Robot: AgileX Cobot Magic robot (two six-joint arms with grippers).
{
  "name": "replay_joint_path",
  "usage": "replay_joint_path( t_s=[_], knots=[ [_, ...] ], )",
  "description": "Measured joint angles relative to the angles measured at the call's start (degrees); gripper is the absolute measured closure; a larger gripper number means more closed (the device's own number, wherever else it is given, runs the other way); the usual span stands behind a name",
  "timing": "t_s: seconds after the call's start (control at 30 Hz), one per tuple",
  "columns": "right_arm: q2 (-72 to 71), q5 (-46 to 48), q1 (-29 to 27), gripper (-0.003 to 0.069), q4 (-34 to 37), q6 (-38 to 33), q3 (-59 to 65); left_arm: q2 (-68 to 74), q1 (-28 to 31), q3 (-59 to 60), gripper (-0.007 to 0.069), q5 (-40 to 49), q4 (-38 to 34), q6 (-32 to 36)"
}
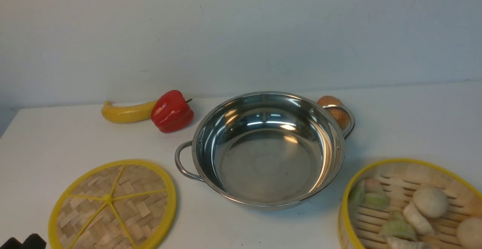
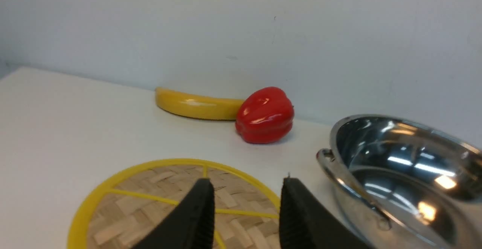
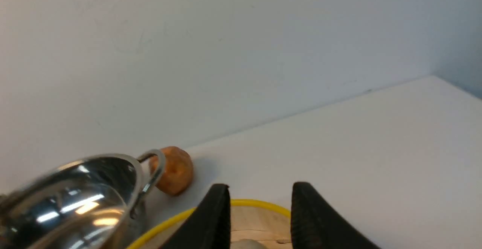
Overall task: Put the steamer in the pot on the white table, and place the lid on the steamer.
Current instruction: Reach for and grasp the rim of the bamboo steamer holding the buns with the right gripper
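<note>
Two grippers show in our wrist views, both with jaws apart and holding nothing: the left gripper (image 2: pixel 246 184) faces the lid (image 1: pixel 113 203), the right gripper (image 3: pixel 261 187) faces the steamer (image 1: pixel 410 161). We find the pot (image 1: pixel 263 166) empty at the middle of the tabletop (image 1: pixel 56 136), the lid lying flat to its left and the steamer, loaded with dumplings (image 1: pixel 399 228) and buns (image 1: pixel 430 202), to its right, neither touching it.

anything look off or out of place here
Nothing spilled, tipped or damaged. The pot is upright and empty, the lid lies flat, the steamer holds food. A brown round item sits close behind the pot.
</note>
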Motion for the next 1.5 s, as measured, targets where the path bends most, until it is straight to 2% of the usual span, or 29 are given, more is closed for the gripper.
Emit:
replay_joint_path(
  t_s=[0.1,0.17,0.53,0.8,0.97,1.03,1.2,1.33,1.43,1.5],
  knots=[
    [0.0,0.0,0.0,0.0416,7.8,0.1,0.0,0.0,0.0,0.0,0.0384,0.0,-4.8,-1.1],
    [0.0,-0.1,0.0,0.0416,10.3,0.2,0.0,0.0,0.0,0.0,0.0384,0.0,-6.0,-1.4],
    [0.0,-1.8,0.0,0.0416,19.8,2.2,0.0,0.0,0.0,0.0,0.0384,-1.1,-6.8,0.0],
    [0.0,-4.9,0.0,0.0416,24.4,3.3,0.0,0.0,0.0,0.0,0.0384,-9.9,-7.6,-0.3],
    [0.0,-8.2,0.0,0.0416,31.5,4.3,0.0,0.0,0.0,0.0,0.0384,-18.9,-8.5,-4.2],
    [0.0,-10.7,0.0,0.0416,34.7,4.3,-1.2,0.0,0.0,0.0,0.0384,-25.0,-8.5,-7.1],
    [0.0,-10.9,0.0,0.0416,33.5,1.2,-7.9,0.0,0.0,0.0,0.0384,-31.7,-7.9,-10.2],
    [-0.1,-7.1,0.0,0.0416,28.9,-5.0,-14.5,0.0,0.0,0.0,0.0384,-33.5,-4.3,-13.7],
    [-0.2,-1.2,0.0,0.0416,25.8,-8.9,-19.4,0.0,0.0,-0.1,0.0384,-34.1,3.4,-18.5],
    [0.1,4.9,0.0,0.0416,24.3,-10.9,-23.4,0.0,0.0,-1.8,0.0384,-31.4,13.8,-22.8]
  ],
)
